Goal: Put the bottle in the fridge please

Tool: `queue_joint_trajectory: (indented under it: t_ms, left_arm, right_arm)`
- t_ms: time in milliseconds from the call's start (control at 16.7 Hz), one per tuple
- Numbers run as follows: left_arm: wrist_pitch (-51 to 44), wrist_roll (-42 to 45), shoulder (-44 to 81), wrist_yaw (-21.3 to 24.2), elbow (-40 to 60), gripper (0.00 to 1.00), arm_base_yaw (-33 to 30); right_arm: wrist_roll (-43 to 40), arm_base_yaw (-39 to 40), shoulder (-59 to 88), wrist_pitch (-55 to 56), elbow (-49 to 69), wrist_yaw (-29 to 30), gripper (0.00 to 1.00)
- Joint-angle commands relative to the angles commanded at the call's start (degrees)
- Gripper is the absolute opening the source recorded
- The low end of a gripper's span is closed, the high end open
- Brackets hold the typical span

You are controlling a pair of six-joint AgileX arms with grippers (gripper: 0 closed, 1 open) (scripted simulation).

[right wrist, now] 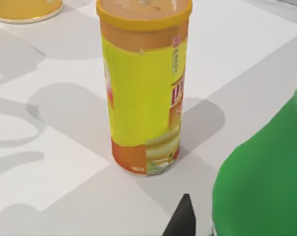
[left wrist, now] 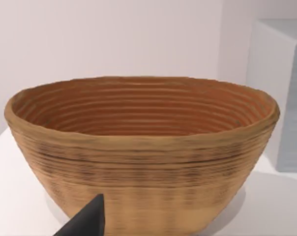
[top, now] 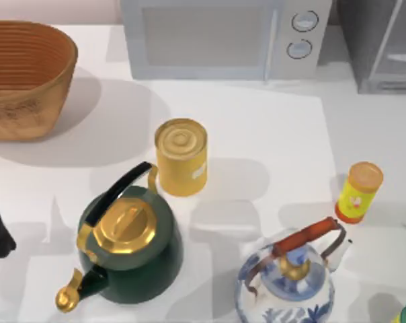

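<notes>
Your bottle (top: 358,192) stands upright near the table's right edge, just beside the blue-white teapot (top: 288,282) and well apart from the fridge (top: 384,44) at the far right corner. Bring the right gripper straight to its middle and avoid the green object (right wrist: 266,182) beside it. Whether either claw is spread, I cannot tell. The right wrist view shows the bottle's label (right wrist: 180,93); the left wrist view faces the wicker basket (left wrist: 138,147).

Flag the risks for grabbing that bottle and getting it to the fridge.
1. The bottle is tall and slim, upright on the table; a glancing contact may tip it.
2. A green object stands close beside it, crowding the approach.
3. The blue-and-white kettle handle rises nearby; a low swing toward the fridge could clip it.
</notes>
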Motion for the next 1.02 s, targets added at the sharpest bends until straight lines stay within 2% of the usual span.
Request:
queue_joint_trajectory:
  t_ms: [120,180,780,1020]
  left_arm:
    - [0.0,0.0,0.0,0.0,0.0,1.0,0.0]
    - [0.0,0.0,0.0,0.0,0.0,1.0,0.0]
    - [0.0,0.0,0.0,0.0,0.0,1.0,0.0]
    - [0.0,0.0,0.0,0.0,0.0,1.0,0.0]
  right_arm:
    - [0.0,0.0,0.0,0.0,0.0,0.0,0.03]
    - [0.0,0.0,0.0,0.0,0.0,0.0,0.01]
    - [-0.65,-0.12,0.03,-0.72,0.44,-0.17,0.01]
    - [-9.05,-1.54,0.58,-9.31,5.11,-2.08,0.01]
